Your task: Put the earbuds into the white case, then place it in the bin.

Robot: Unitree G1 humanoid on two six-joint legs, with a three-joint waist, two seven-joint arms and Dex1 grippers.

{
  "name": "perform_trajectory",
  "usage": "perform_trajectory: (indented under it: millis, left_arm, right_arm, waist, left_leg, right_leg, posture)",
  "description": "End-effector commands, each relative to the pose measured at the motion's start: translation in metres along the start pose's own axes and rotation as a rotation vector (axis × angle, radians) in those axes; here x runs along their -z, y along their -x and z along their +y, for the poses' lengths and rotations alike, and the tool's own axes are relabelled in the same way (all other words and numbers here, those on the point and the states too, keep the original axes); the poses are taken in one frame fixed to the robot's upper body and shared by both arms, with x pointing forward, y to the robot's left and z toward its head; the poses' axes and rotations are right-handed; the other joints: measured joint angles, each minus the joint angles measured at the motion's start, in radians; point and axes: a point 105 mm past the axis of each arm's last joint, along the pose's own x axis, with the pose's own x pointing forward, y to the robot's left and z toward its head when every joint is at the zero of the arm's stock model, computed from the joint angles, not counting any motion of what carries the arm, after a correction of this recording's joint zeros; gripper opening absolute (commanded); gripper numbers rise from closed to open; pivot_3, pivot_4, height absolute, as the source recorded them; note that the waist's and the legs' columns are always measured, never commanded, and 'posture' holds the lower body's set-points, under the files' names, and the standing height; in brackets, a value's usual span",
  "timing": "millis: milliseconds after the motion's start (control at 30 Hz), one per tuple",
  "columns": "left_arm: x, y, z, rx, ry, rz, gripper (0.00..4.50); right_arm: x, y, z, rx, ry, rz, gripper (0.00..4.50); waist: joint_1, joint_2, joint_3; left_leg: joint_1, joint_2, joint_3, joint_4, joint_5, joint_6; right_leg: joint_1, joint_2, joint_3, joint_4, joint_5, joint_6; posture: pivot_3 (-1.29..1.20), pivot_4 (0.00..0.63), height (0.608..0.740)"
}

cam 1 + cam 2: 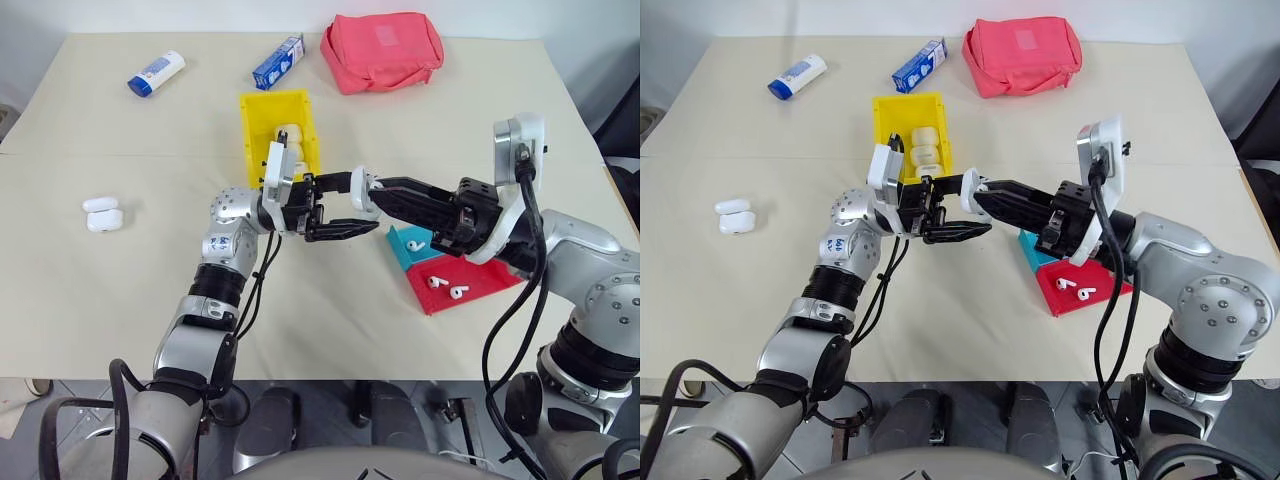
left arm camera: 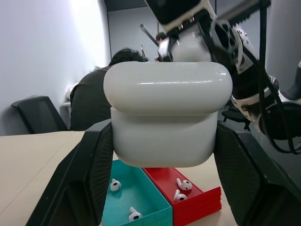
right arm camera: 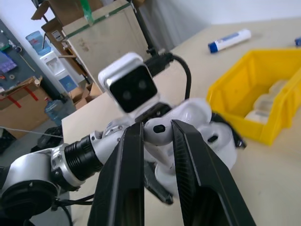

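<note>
Glossy white case (image 2: 167, 120) (smooth plastic)

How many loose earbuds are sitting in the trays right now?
4: two earbuds in the red tray at and, two in the teal tray at and. Others may be hidden.

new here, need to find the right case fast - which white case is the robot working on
Start at the yellow bin on the table. Just in front of it, the left gripper holds the white case in the air, unlike the other white case lying alone on the table.
</note>
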Motion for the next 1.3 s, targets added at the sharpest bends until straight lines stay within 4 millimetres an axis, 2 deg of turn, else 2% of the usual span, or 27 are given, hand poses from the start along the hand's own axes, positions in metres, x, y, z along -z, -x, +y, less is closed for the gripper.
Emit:
perform_trajectory:
  millis: [33,300,667,933,1233,1300]
  left_arm:
    - [-0.014,-0.007,0.002,0.022,-0.052,-0.022,2.79]
    - [-0.018,-0.009,-0.004,0.046,-0.053,-0.042,2.79]
    - [-0.022,-0.005,-0.002,0.021,-0.072,-0.039,2.79]
    - [-0.022,-0.003,-0.002,0.015,-0.081,-0.033,2.79]
    - [-0.017,-0.004,-0.004,0.022,-0.078,-0.012,2.79]
    - [-0.015,-0.004,-0.005,0.026,-0.077,-0.006,2.79]
  right_arm:
    - [-0.005,-0.002,0.002,-0.009,0.023,-0.029,0.47]
    - [0.009,-0.003,-0.009,0.020,0.008,0.004,0.47]
    - [0.038,0.012,-0.024,0.076,0.062,0.111,0.47]
    - [0.037,0.012,-0.028,0.063,0.126,0.156,0.47]
    - [0.027,0.007,-0.020,0.022,0.171,0.159,0.47]
    - [0.022,0.006,-0.019,0.022,0.187,0.148,1.21]
  waist:
    - [0.000,0.000,0.000]
    - [0.001,0.000,0.000]
    - [0.001,0.000,0.000]
    - [0.002,0.000,0.000]
    - [0.003,0.000,0.000]
    - [0.003,0.000,0.000]
  left_leg:
    - [0.000,0.000,0.000,0.000,0.000,0.000]
    - [0.000,0.000,0.000,0.000,0.000,0.001]
    - [0.000,0.000,0.001,0.000,0.000,0.001]
    - [0.000,0.000,0.000,0.000,0.000,0.001]
    - [0.000,0.000,0.000,0.000,0.000,0.001]
    - [0.000,0.000,0.000,0.000,0.000,0.001]
  right_leg:
    - [0.000,0.000,0.000,0.000,0.000,0.000]
    - [0.000,0.000,0.000,0.000,0.000,0.000]
    - [0.000,0.000,0.000,-0.001,0.000,0.000]
    - [0.000,0.000,0.000,-0.001,0.000,0.000]
    - [0.000,0.000,0.000,-0.002,0.000,0.000]
    - [0.000,0.000,0.000,-0.002,0.000,0.000]
  posture:
    - [0.00,0.150,0.740]
    - [0.00,0.150,0.740]
    - [0.00,0.150,0.740]
    - [0.00,0.150,0.740]
    - [0.00,0.150,0.740]
    - [0.00,0.150,0.740]
